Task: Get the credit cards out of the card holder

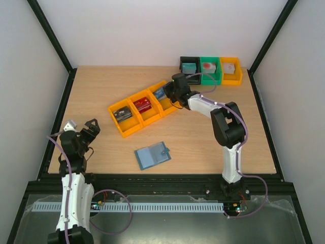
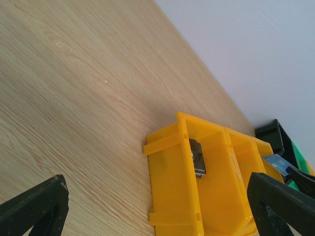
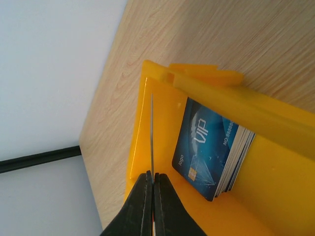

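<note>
- The credit cards are thin, glossy plastic rectangles sorted in a yellow three-part plastic tray [image 1: 133, 130]: dark cards [image 1: 122, 114] at the left end, red cards [image 1: 142, 105] in the middle, blue cards [image 3: 211, 147] stacked at the right end.
- The right arm is stretched forward. The right claw [image 3: 151, 176] is pinched on one thin card [image 3: 151, 128], seen edge-on, over the blue compartment.
- The left claw [image 1: 82, 124] is spread wide and empty near the left edge of the wood-grain worktop [image 1: 203, 142].
- The blue card holder [image 1: 152, 155] lies flat, apart from the tray.
</note>
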### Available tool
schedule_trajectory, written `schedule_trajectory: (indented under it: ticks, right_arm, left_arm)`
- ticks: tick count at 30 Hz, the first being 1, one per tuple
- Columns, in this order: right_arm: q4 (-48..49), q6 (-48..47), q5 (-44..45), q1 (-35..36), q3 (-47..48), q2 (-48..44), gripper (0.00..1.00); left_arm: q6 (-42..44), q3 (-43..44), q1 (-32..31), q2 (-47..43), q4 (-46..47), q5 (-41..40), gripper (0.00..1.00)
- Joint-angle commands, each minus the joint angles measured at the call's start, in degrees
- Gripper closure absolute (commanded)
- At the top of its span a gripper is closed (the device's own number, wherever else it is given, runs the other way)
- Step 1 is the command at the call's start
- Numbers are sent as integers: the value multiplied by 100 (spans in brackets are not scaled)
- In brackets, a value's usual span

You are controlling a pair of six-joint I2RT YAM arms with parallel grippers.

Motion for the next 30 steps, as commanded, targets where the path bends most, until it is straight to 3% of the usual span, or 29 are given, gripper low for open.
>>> schedule_trajectory:
  ticks: [1,10,20,25,30]
  right_arm:
    - [-78,318,447,108,171,117,98]
    - [-45,801,401,130,338,573,98]
    - [-373,538,406,175,730,933,97]
    - [-835,68,567,182,1070,889,73]
    - [-1450,-442,803,197,1460,742,41]
  left_arm:
    - [-67,-61,54,-21,157,-90,0]
    - [-81,-51,64,-2,106,-145,1]
    - [-91,-71,72,44,139,-167,0]
    - [-99,-77,77,67,148,-178,0]
    - [-120,-95,76,77,162,-175,1]
